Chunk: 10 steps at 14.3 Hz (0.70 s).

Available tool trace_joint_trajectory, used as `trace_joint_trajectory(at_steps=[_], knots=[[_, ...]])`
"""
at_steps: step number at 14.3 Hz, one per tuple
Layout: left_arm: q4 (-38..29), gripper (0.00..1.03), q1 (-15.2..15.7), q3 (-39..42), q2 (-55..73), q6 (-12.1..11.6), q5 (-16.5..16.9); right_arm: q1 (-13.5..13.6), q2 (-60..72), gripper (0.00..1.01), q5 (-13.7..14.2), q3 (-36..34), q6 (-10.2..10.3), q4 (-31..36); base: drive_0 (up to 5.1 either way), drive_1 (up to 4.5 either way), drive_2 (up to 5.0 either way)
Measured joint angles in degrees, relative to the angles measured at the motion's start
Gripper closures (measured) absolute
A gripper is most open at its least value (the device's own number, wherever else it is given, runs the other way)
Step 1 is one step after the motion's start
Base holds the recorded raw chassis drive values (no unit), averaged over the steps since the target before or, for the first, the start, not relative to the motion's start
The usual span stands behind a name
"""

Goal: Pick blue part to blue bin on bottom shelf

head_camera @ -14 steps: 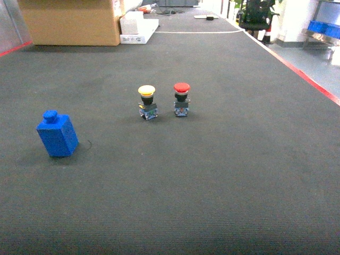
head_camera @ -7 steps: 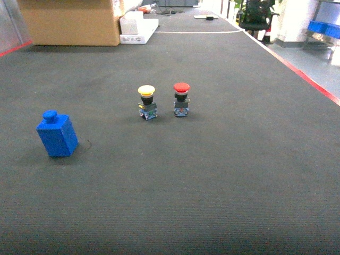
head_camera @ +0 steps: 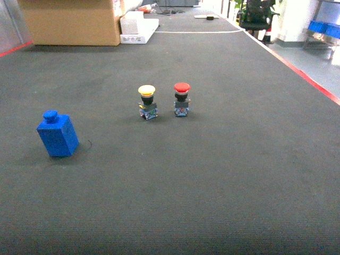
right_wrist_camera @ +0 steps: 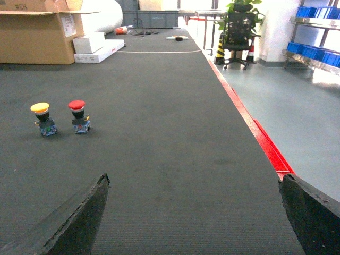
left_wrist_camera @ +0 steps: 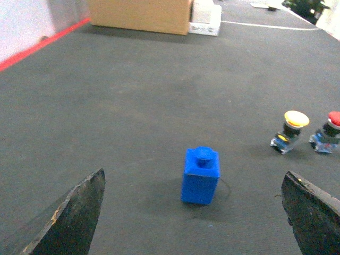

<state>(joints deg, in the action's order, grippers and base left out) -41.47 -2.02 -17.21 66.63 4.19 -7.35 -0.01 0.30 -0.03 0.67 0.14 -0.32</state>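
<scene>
One blue part (head_camera: pixel 57 135). Two push-button switches: one yellow-capped (head_camera: pixel 147 102), one red-capped (head_camera: pixel 181 99). One big cardboard box (head_camera: pixel 71 21) at the far edge, with two white boxes (head_camera: pixel 137 26) stacked beside it. One black office chair (right_wrist_camera: pixel 237 33). One potted plant (right_wrist_camera: pixel 240 6) behind it. Two pincers, the left (left_wrist_camera: pixel 194 212) and the right (right_wrist_camera: pixel 194 215), two fingers each. Blue bins on the far rack: too small to count.

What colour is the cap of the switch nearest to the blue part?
Yellow; clearest in the left wrist view.
</scene>
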Motion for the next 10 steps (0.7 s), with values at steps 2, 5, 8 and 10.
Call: trace_joint_trajectory(at_steps=[2,5,8,10], knots=[[-5.3,0.05,-2.6,-7.0,16.4,0.1,3.3,0.0,0.0,0.03,0.0,0.0,0.0,0.0,0.0,0.0,0.0],[-8.3,0.05,-2.8,-16.9,33.6,-1.1,5.6,0.0,0.0,0.03,0.0,0.0,0.0,0.0,0.0,0.0,0.0],[-8.9,0.05,-0.9,-26.4,49.7,-3.0,5.9,0.0,0.0,0.03,0.0,0.0,0.0,0.0,0.0,0.0,0.0],[-8.7,0.05,0.0,-30.9,54.4,-3.2,5.4,0.0,0.0,0.03,0.0,0.0,0.0,0.0,0.0,0.0,0.0]])
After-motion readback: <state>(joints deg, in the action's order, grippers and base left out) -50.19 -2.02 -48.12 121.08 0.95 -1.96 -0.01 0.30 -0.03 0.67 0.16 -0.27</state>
